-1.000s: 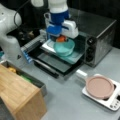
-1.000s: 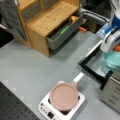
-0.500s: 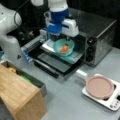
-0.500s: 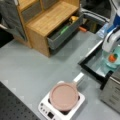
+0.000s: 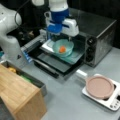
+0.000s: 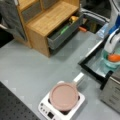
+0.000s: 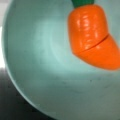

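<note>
Wrist view shows the carrot [image 7: 92,37] at upper right inside the bowl [image 7: 37,62]; the jaws are open. In a front view, the gripper [image 5: 61,37] hangs over the bowl at frame centre, on the pulled-out oven tray [image 5: 53,61]; any lift should stay level so the carrot doesn't roll.

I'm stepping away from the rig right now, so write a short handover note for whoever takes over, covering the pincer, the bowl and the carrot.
Pincer: directly over the teal bowl in a front view; its fingertips are spread open.
Teal bowl: sits on the tray pulled out of the toaster oven, above the open oven door.
Carrot: orange toy with a green top, lying inside the bowl toward one side.
Done: carrot is in the bowl, bowl is on the tray.
Left: tray is out and the door is open.
Nearby: pink pan on the white hot plate, wooden drawer unit.
</note>
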Tool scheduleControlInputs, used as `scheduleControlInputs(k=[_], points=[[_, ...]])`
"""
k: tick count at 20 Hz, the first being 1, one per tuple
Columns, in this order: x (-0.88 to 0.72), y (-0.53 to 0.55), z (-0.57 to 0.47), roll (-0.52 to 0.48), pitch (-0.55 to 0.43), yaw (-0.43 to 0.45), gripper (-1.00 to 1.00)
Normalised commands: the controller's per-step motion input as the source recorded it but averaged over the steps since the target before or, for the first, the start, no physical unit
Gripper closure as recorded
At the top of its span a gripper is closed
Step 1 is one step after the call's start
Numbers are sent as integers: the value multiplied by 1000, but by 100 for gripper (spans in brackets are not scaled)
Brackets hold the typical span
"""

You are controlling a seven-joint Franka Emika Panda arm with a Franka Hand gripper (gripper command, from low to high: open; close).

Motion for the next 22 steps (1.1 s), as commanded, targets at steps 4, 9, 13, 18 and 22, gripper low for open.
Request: scheduleControlInputs(k=[4,9,13,18,22], points=[[-16,-70,-79,109,-62,-81,-100],[32,-48,-45,110,-56,-51,-100],[69,-56,-23,102,-28,-26,-100],[112,-64,0,94,-1,0,-100],[163,-94,23,80,27,41,-100]])
